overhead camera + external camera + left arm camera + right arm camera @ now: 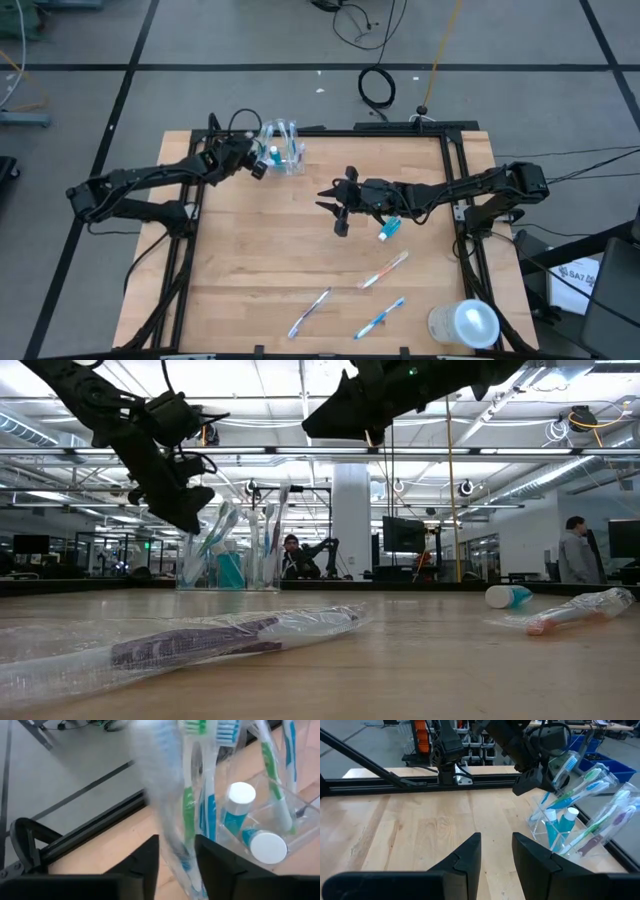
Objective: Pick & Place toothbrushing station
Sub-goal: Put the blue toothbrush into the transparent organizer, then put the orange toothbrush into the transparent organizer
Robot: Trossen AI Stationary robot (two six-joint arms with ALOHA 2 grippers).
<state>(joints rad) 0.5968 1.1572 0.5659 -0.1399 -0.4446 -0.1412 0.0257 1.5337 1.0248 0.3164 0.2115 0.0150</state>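
The left gripper hovers at the clear cup near the far left corner of the wooden surface. Its jaws stand narrowly apart, and a wrapped toothbrush, blurred in the left wrist view, runs lengthwise through the gap between them; whether the jaws press on it cannot be told. Just beyond the jaws, the cup holds several toothbrushes standing nearly upright, bristle heads up and fanned outward, beside two teal toothpaste tubes standing on end with white caps upward.

The right gripper hangs over the middle of the surface, jaws partly open and holding nothing, pointing toward the cup. Behind those jaws, toward the right arm's base, a third toothpaste tube lies flat on the surface. Nearer the front edge lie three wrapped toothbrushes, long axes slanted: an orange-tipped one, a purple one and a blue one. A whitish translucent cylinder sits at the front right corner. No label or writing on the task's things can be read.
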